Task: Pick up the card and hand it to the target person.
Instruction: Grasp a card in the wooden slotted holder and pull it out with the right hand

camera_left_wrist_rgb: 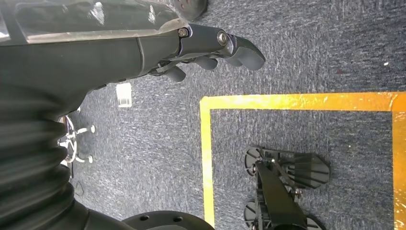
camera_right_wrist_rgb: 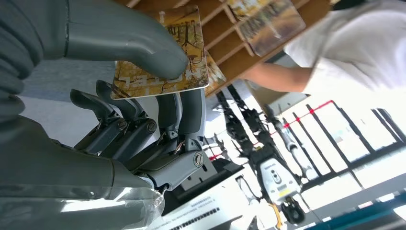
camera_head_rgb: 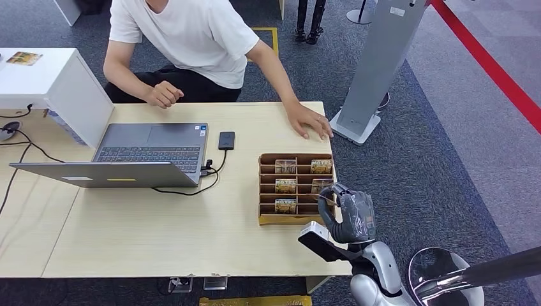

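Note:
My right hand [camera_head_rgb: 349,213] hovers at the right edge of the brown card rack [camera_head_rgb: 266,188] and pinches a yellow-brown hotel card [camera_right_wrist_rgb: 163,55] between the thumb [camera_right_wrist_rgb: 129,45] and the darker fingers [camera_right_wrist_rgb: 184,112]. From the head view the card [camera_head_rgb: 326,197] is seen edge-on at the fingertips. More cards [camera_head_rgb: 286,185] stand in the rack's slots. A person in a white T-shirt [camera_head_rgb: 185,32] sits across the table, with one hand [camera_head_rgb: 311,124] flat on the table just beyond the rack. My left hand [camera_left_wrist_rgb: 210,50] hangs over the carpet, fingers loosely curled, holding nothing.
An open laptop [camera_head_rgb: 127,156] and a small black device [camera_head_rgb: 226,140] with its cable lie left of the rack. A white box [camera_head_rgb: 57,83] stands at the table's far left. A grey kiosk stand [camera_head_rgb: 373,70] rises beyond the table's right end.

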